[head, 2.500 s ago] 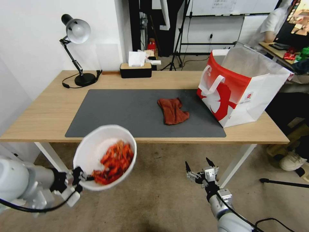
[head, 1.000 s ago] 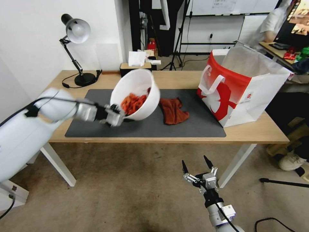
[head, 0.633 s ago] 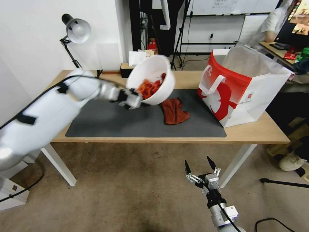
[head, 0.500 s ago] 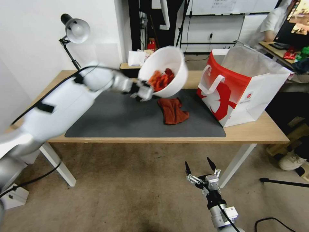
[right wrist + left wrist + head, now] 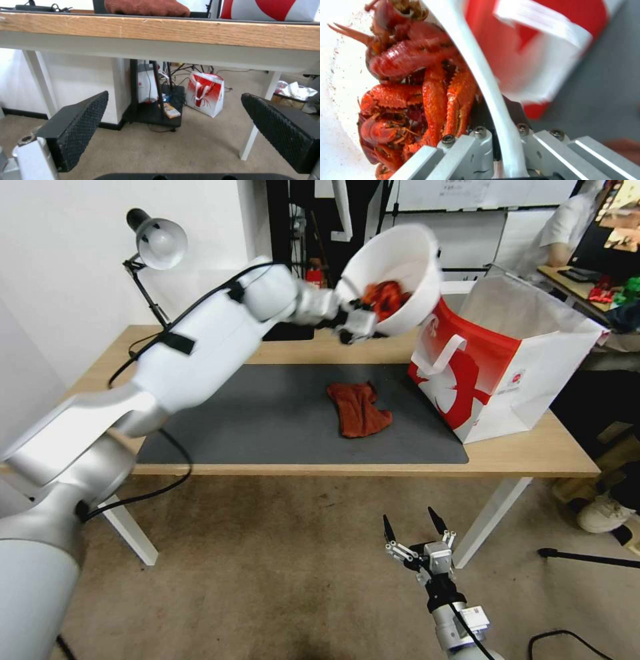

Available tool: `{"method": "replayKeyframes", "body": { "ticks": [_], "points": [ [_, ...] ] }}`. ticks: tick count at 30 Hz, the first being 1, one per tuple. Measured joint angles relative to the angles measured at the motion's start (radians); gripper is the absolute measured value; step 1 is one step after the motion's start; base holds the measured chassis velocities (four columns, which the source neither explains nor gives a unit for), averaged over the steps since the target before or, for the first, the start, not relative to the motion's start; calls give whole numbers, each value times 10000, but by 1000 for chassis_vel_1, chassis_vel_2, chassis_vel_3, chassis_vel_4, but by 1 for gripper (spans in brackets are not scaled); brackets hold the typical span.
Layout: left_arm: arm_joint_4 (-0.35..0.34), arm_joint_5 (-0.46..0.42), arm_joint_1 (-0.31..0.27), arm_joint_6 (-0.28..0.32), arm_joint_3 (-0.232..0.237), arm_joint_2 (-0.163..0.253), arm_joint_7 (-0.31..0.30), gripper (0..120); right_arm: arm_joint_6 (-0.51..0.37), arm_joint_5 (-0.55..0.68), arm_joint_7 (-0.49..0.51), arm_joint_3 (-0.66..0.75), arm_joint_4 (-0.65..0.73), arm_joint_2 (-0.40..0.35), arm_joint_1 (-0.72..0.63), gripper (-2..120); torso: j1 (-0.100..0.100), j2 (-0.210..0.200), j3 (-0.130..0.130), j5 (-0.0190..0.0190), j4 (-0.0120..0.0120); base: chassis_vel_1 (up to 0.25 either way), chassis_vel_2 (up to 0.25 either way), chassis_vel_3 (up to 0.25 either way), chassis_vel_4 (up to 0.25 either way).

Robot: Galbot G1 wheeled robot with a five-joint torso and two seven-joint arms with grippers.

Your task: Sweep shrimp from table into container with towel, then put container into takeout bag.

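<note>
A: Head view: we have the left claw (image 5: 357,321) clamped on the rim of the container (image 5: 400,273), holding it in the air just beside the near top edge of the takeout bag (image 5: 497,357). It's tilted, with the shrimp (image 5: 385,297) heaped inside.

B: Left wrist view agrees: rim pinched between the fingers, shrimp (image 5: 420,95) piled against the wall. The towel (image 5: 358,409) lies on the dark mat on the surface (image 5: 320,347), with no stray shrimp around it, so we call sweeping done.

A: Right claw (image 5: 417,528) hangs below the surface's front edge, jaws wide apart, nothing in them.

B: Step in hand, we judge: carrying the container to the bag. The next move calls for levelling it, clearing the bag's edge, centring over the opening and lowering. The tilt risks a spill.
</note>
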Motion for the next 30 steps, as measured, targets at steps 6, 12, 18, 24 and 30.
{"method": "replayKeyframes", "body": {
  "ticks": [6, 12, 18, 24, 30],
  "points": [
    [1765, 260, -790, -357, 5, -1519, -352, 0, 0, 5, -30, 72, -116, 32, -76, 100, 0, 1, 0, 0, -4, 0, 0, 0, 0],
    [3228, 696, -1367, -914, 364, -2607, -389, 0, 0, 24, -35, 96, -160, 38, -74, 100, 1, 1, 0, -1, 0, 0, 0, 0, 0],
    [2742, 693, -1379, -939, 1035, -2629, -316, 0, 0, 41, -33, 165, -205, 41, -107, 100, -1, 1, 0, -3, 0, 0, 0, 0, 0],
    [2360, 727, -1356, -929, 1449, -2583, -194, 0, 0, 58, -26, 296, -206, 21, -160, 100, -1, 1, -1, -5, 1, 0, 0, 0, 0],
    [1886, 922, -1302, -707, 1788, -2529, -383, 12, 0, 62, -24, 291, -206, 52, -167, 100, -1, 1, -1, -4, 2, 0, 0, 0, 0]
  ]
}}
